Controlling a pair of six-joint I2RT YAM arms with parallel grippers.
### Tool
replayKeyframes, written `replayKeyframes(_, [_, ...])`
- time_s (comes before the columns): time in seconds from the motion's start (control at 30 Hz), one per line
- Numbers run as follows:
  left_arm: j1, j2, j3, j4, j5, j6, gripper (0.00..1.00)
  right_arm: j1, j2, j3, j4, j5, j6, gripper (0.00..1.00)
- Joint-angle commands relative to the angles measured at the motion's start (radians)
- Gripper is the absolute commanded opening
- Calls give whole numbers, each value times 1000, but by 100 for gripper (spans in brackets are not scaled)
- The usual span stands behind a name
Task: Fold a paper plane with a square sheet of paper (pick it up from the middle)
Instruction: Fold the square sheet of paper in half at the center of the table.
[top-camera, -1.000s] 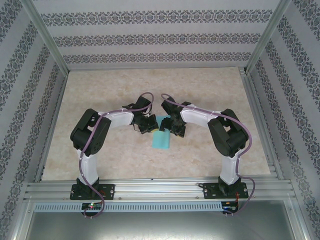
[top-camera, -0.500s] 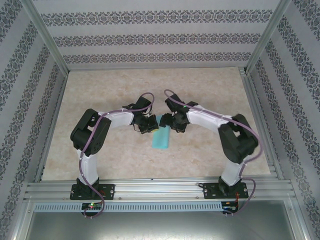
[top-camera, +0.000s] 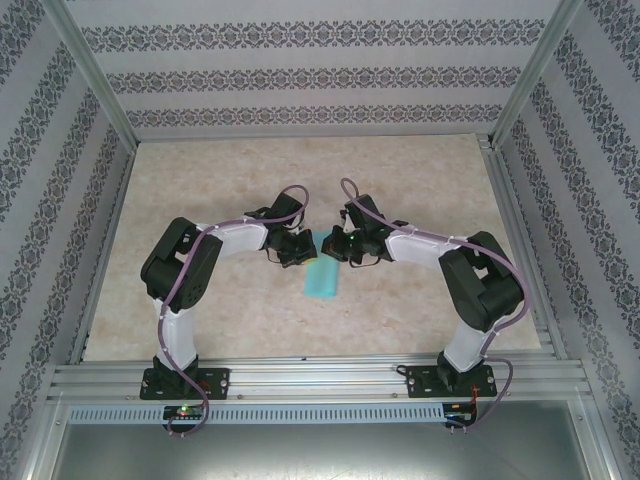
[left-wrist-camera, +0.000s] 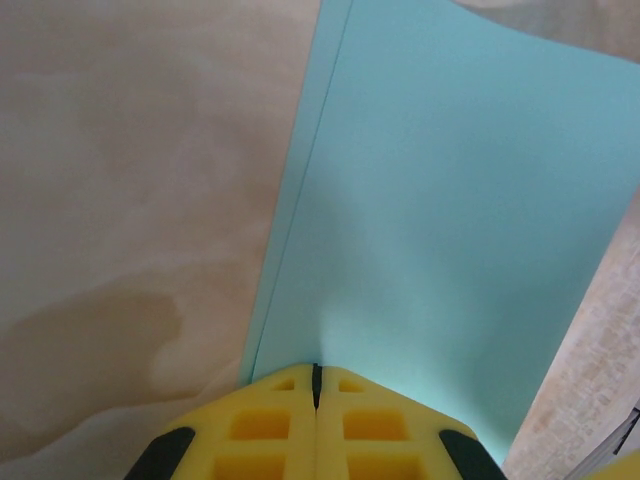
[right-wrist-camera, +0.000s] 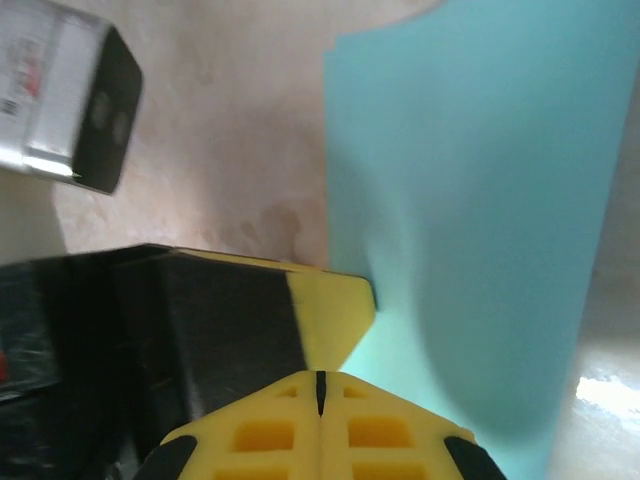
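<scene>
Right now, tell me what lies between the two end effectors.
The folded sheet of paper: its far end sits between the left end effector and right end effector, in the top view.

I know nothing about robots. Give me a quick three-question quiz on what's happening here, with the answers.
1. True or false: the left tool is shut on the turquoise paper.
2. The tools' fingers are mostly: A red, B yellow, C green?
3. How many tools meet at the paper?
Key: 1 true. 2 B. 3 two: the right tool is pinched shut at the paper's edge too.
</scene>
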Motion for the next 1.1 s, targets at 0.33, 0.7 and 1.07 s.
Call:
replayKeyframes(0.33, [-11, 27, -45, -46, -52, 16, 0, -32, 26, -80, 47, -53, -38, 1])
replayKeyframes(0.7, [-13, 42, -62, -26, -44, 9, 0, -34, 96, -167, 65, -13, -89, 3])
replayKeyframes(1.07, [-13, 42, -70, -24, -47, 10, 0, -35, -6, -187, 160, -75, -95, 8])
